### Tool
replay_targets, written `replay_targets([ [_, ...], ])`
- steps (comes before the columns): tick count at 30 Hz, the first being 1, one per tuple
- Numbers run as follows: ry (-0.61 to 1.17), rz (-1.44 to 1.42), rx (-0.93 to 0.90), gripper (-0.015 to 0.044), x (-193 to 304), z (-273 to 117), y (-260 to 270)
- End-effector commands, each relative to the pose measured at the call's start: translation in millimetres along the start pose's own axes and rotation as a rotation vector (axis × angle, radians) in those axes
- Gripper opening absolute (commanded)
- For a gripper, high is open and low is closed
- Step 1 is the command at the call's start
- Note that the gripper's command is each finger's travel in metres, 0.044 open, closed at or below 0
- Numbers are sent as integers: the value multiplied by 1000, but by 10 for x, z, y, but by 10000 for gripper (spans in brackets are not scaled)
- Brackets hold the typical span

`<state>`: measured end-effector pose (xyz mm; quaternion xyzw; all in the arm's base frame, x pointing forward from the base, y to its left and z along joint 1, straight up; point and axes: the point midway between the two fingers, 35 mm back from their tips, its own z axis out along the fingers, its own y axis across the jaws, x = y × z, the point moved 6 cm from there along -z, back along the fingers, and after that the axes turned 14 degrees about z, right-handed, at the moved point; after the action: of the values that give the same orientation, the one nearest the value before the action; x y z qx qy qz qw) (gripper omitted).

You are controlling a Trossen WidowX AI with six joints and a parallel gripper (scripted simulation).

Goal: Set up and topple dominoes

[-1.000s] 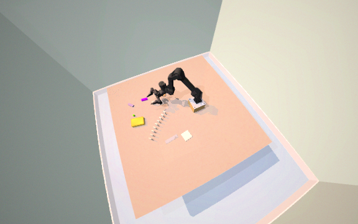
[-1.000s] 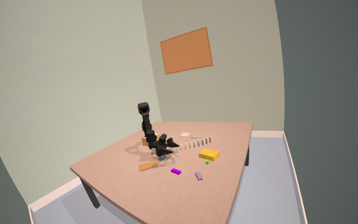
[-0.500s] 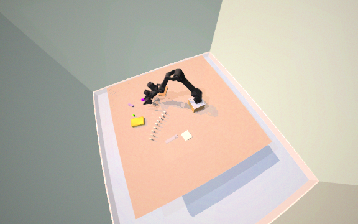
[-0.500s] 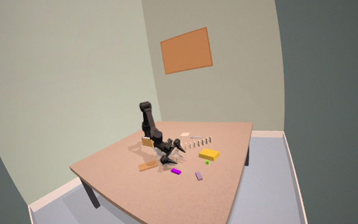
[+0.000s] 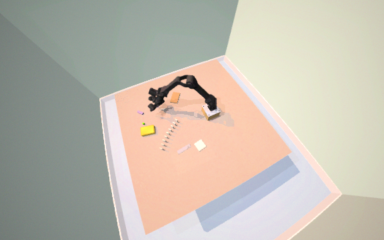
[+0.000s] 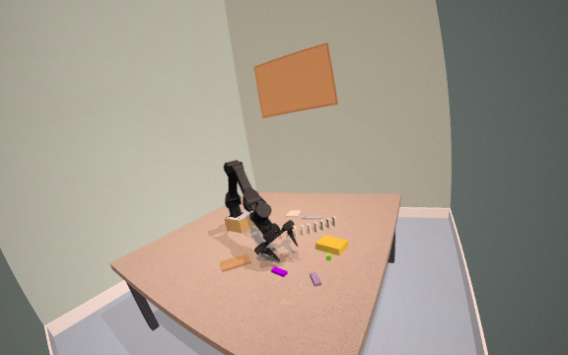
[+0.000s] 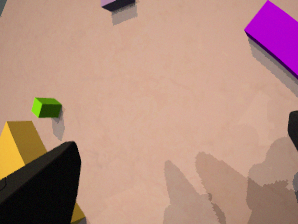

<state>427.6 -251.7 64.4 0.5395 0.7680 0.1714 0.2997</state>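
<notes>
Several pale dominoes stand upright in a slightly curved row; the far-end domino [image 5: 162, 149] [image 6: 333, 221] and the arm-side end domino [image 5: 177, 121] show in the top view. In the exterior view the gripper partly covers the arm-side end. My gripper [image 5: 151, 103] [image 6: 287, 252] [image 7: 189, 138] is wide open and empty, above the table beyond the arm-side end of the row. No domino shows in the wrist view. I see no loose domino lying apart from the row.
A yellow block [image 5: 148, 130] [image 6: 331, 245] and a green cube [image 5: 143, 123] [image 6: 328, 256] [image 7: 46, 107] lie beside the row. Magenta [image 6: 279, 271] [image 7: 280, 37] and mauve blocks [image 5: 140, 113] [image 6: 316, 279] lie near the gripper, an orange block [image 5: 175, 97] [image 6: 235, 262] by the arm. A cream square [image 5: 200, 145] lies off to the side of the row.
</notes>
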Motion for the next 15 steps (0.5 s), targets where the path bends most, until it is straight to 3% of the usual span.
replay_targets([
  [1,72,378,435,440,90,-442,264],
  [8,104,495,662,440,231,-746,275],
  [15,105,497,667,440,235,-753,275],
])
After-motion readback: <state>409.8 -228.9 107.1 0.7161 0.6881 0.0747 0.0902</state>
